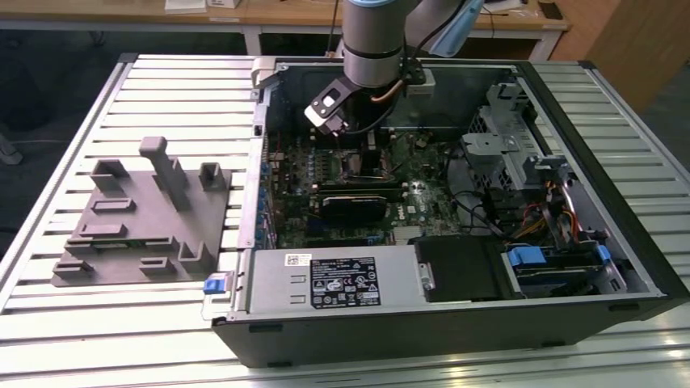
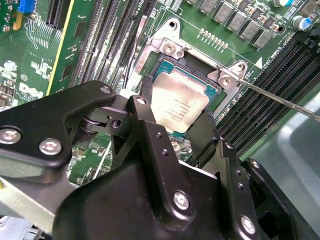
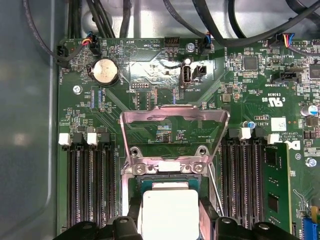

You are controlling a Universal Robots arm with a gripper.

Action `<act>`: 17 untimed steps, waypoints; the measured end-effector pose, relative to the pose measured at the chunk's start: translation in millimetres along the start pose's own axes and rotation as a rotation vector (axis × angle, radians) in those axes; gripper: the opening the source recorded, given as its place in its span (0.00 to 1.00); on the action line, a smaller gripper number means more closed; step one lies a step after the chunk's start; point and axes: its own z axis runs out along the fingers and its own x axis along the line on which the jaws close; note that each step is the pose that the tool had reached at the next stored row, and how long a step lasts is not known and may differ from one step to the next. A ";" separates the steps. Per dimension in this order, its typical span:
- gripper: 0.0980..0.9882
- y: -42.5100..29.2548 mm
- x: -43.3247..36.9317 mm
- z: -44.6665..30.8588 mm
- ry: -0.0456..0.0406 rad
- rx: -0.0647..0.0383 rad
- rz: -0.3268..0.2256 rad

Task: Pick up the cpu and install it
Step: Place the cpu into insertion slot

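Slatted table [image 1: 161, 89] in exterior view, wrist views, hand [image 2: 176, 112] clasping cpu [image 2: 179, 100]

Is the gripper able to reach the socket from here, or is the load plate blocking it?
Probably yes: the load plate is flipped open, and the gripper, holding the cpu, sits right over the socket.

A robot arm [image 1: 372, 40] reaches down into an open computer case [image 1: 431, 343] on the slatted counter [image 1: 65, 339]. Its pincer [image 1: 351, 144] is hard to see, maybe just over the green board [image 1: 291, 212]. A grey plastic block [image 1: 140, 218] sits beside the case, on the exterior view's left.
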 end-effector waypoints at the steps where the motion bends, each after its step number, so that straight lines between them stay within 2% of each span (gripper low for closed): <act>1: 0.49 0.0 0.0 0.1 0.0001 0.000 0.000; 15: 0.50 0.0 0.0 1.0 0.0002 0.000 0.000; 16: 0.58 0.0 0.0 1.0 0.0001 0.000 0.000; 17: 0.58 0.0 0.0 1.0 0.0001 0.000 0.000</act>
